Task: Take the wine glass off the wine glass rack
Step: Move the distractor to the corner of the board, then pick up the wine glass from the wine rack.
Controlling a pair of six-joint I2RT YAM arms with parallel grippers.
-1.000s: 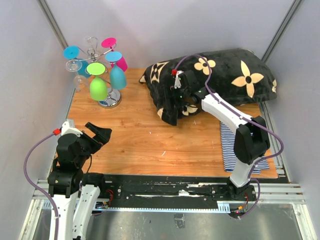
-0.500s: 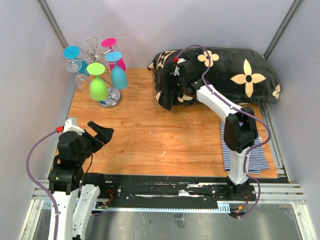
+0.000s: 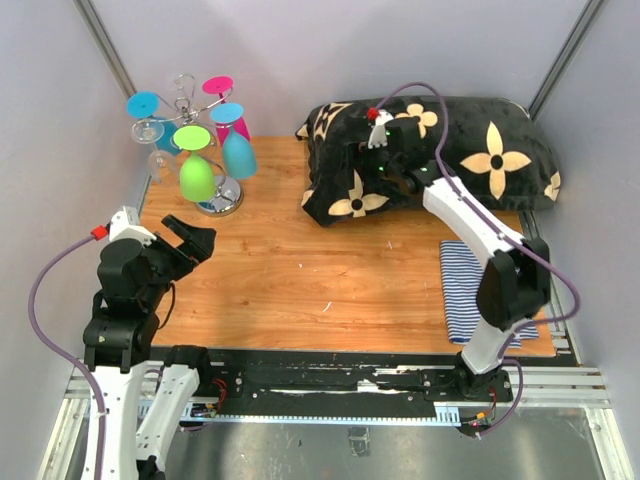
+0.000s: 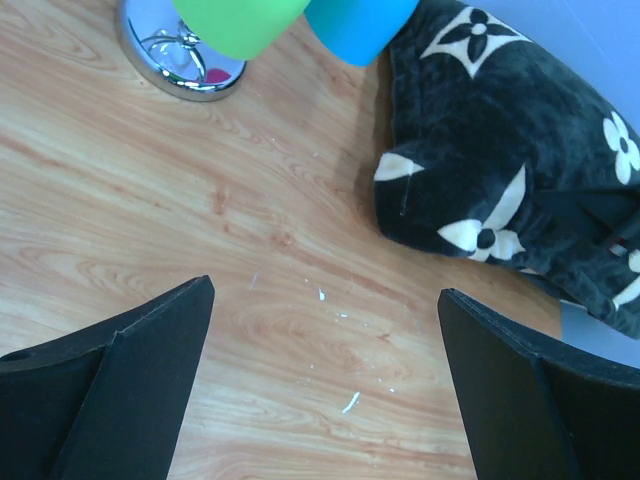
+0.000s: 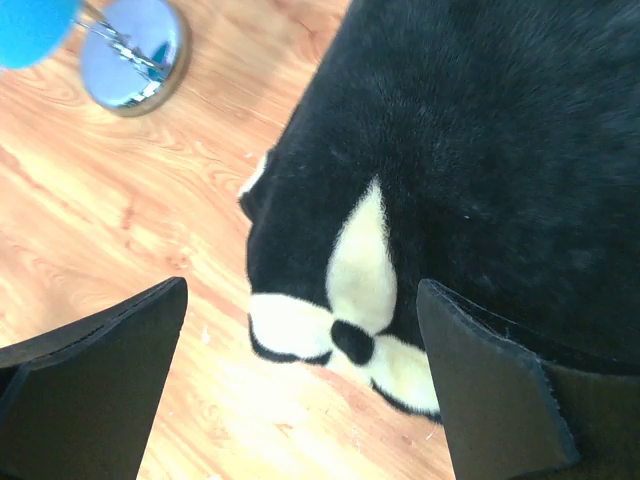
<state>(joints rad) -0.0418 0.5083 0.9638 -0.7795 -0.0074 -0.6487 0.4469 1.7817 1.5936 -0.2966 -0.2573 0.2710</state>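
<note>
- The wine glass rack (image 3: 221, 197) was seen at the far left corner of the wooden table (image 3: 300, 285), standing upright on its round shiny base.
- Coloured glasses were hung upside down from its hooks. A green wine glass (image 3: 196, 172) was on the near side, a blue wine glass (image 3: 237, 153) was just beside it to the right, and a pink wine glass (image 3: 241, 124) was behind them.
- The left gripper (image 3: 192, 232) was held above the near left part of the table. Its fingers were spread wide apart and nothing was held between them.
- This gripper was pointed toward the rack, but the rack was well apart from the fingertips. In the left wrist view only the chrome base and the rims of the green and blue glasses were seen, at the top edge beyond the fingers.
- The right gripper (image 3: 388, 172) was held over the left end of a black pillow (image 3: 490, 150) with cream flowers. Its fingers were also spread wide and nothing was gripped.
- It could not be told whether the pillow was touched by these fingers.
- In the right wrist view the base of the rack was seen in the top left corner, well apart from the fingers.
- A striped cloth (image 3: 462, 290) was laid on the near right part of the table.
</note>
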